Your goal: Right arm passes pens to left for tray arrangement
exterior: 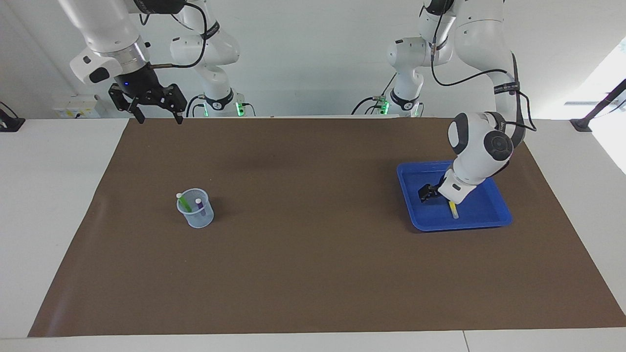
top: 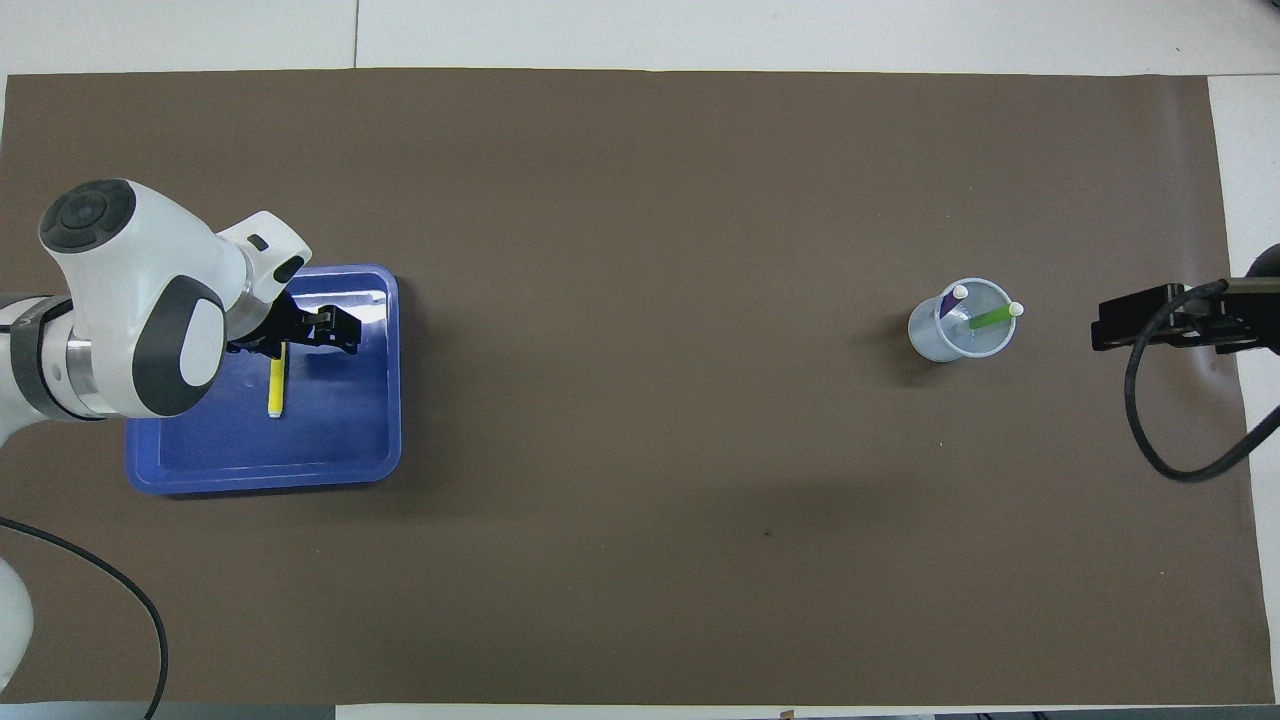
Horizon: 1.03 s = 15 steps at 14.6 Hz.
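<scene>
The yellow pen (exterior: pixel 454 210) (top: pixel 275 385) lies loose on the floor of the blue tray (exterior: pixel 499 215) (top: pixel 392 400). My left gripper (exterior: pixel 424 192) (top: pixel 335 330) is low in the tray beside the pen's end, open and holding nothing. The green pen (exterior: pixel 184 202) (top: pixel 992 318) and the purple pen (exterior: pixel 199 205) (top: pixel 950 302) stand in the pale blue plastic cup (exterior: pixel 196 217) (top: pixel 935 340). My right gripper (exterior: pixel 160 119) (top: pixel 1160 320) hangs open and empty, high over the mat's edge at the right arm's end.
A brown mat (exterior: pixel 313 244) covers most of the white table. The cup stands alone toward the right arm's end and the tray toward the left arm's end. Cables hang from both arms.
</scene>
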Tool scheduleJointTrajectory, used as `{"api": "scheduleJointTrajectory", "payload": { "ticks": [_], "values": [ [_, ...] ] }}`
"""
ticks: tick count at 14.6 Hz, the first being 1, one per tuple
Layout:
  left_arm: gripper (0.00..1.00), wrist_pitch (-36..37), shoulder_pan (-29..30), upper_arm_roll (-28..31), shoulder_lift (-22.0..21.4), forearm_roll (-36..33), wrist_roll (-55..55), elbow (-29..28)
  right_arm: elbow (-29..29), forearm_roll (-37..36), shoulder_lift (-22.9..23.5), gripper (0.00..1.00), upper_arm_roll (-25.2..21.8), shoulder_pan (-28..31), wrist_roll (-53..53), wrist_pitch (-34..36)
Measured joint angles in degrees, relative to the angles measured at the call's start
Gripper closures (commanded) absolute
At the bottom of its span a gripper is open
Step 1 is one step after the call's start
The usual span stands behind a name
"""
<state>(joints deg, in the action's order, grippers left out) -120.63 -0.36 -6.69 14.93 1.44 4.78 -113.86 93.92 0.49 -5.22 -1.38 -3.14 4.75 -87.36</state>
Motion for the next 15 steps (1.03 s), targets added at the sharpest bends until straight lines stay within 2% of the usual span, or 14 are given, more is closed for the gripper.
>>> {"api": "scheduleJointTrajectory", "payload": {
  "ticks": [7, 10, 15],
  "values": [
    [0.00, 0.04, 0.03, 0.02, 0.00, 0.00, 0.00, 0.30, 0.54, -0.15, 0.32, 0.00, -0.06, -0.03, 0.00, -2.01],
    [0.00, 2.38, 0.03, 0.02, -0.04, 0.00, 0.00, 2.36, 3.27, -0.17, 1.52, 0.00, -0.06, -0.03, -0.10, -6.88],
    [0.00, 12.30, 0.03, 0.00, -0.55, 1.63, 0.08, 10.10, 11.33, -0.21, 4.28, 0.04, -0.43, -0.02, -3.56, -18.14]
  ]
}}
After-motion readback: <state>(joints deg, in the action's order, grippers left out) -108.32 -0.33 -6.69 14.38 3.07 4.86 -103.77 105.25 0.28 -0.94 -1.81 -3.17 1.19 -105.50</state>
